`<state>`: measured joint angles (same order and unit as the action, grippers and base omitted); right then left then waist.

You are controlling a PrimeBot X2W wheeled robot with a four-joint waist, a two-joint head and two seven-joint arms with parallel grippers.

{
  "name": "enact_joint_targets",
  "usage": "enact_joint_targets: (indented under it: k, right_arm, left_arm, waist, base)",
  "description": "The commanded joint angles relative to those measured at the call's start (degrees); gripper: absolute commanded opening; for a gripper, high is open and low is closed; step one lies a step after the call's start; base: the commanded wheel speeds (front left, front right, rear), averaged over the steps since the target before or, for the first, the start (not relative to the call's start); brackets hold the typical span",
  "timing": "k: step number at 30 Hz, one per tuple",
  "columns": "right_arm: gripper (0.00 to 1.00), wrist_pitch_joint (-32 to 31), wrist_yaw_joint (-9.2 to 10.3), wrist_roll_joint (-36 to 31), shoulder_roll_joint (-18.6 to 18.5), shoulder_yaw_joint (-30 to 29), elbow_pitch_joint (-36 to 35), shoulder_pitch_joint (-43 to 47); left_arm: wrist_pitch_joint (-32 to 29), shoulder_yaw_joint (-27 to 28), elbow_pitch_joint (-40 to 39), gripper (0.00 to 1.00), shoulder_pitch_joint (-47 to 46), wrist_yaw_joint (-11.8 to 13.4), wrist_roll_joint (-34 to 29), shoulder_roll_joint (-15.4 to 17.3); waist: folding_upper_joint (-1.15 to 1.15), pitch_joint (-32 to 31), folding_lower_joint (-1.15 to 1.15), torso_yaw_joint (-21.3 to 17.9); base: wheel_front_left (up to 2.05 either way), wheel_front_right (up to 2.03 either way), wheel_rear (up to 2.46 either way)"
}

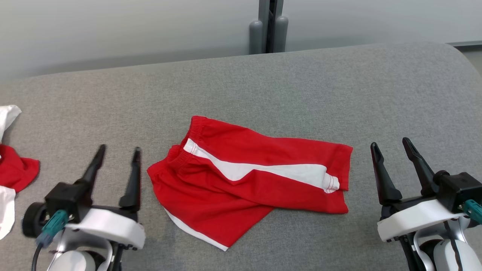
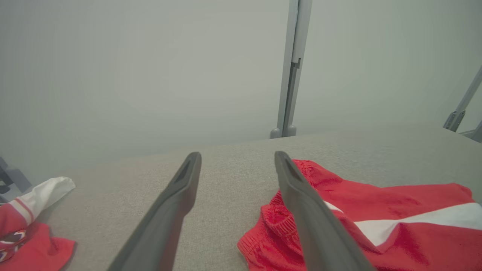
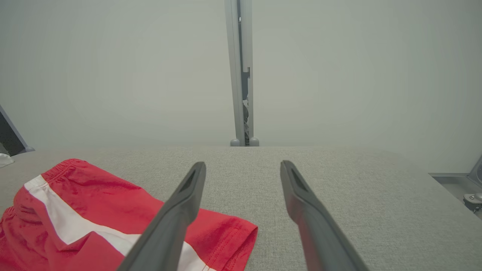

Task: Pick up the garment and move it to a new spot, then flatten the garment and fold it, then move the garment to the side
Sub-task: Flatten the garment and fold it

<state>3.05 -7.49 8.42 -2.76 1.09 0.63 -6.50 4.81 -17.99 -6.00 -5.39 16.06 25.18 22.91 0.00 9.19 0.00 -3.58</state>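
Nearest me, my left gripper hangs empty, jaws spread wide, just off the waistband end of the red shorts. My right gripper is just as wide and just as empty, off their hem end. The shorts lie between the two on the grey padded table, rumpled, one leg crossed over the other, with a white stripe showing.

I judge the pick-up to be the step in hand. To do it well I'd come in low, take the waistband with the left gripper and the leg hem with the right, catch every layer, and lift evenly so the crossed leg drops free. Well apart from the shorts, beyond their waistband end, lies a heap of other clothes; I'd keep my left arm clear of it.
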Motion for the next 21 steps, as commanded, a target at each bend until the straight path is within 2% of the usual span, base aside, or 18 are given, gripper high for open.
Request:
enact_joint_targets:
  k: [1,4,9,14,21]
  right_arm:
    - [1.00,0.0,-0.01,0.1,-0.3,0.1,-0.2,0.0]
    - [1.00,0.0,-0.01,0.8,-0.3,0.3,0.2,-0.1]
    - [1.00,0.6,-0.01,1.3,-0.3,1.5,0.8,-0.4]
    - [1.00,1.3,-0.01,2.3,-0.3,3.0,1.6,-0.1]
    - [1.00,2.6,-0.01,3.2,-0.3,4.8,3.6,0.9]
  left_arm:
    - [-1.3,-0.5,0.0,1.00,-1.5,-1.6,1.4,0.1]
    - [-6.1,-2.6,0.4,1.00,-4.0,-5.7,4.9,0.1]
    - [-13.8,-5.1,3.0,1.00,-8.3,-10.6,9.7,0.2]
    - [-18.6,-6.1,8.4,1.00,-12.2,-13.9,12.4,0.9]
    - [-20.2,-6.2,15.5,1.00,-16.0,-17.1,14.8,0.8]
  waist:
    - [0.00,0.3,0.00,-0.3]
    - [0.00,0.9,0.00,-1.1]
    - [0.00,2.2,0.00,-3.2]
    - [0.00,3.8,0.00,-5.3]
    - [0.00,5.1,0.00,-7.7]
  base:
    - [0.00,0.00,0.00]
    - [0.00,0.00,0.00]
    - [0.00,0.00,0.00]
    - [0.00,0.00,0.00]
    - [0.00,0.00,0.00]
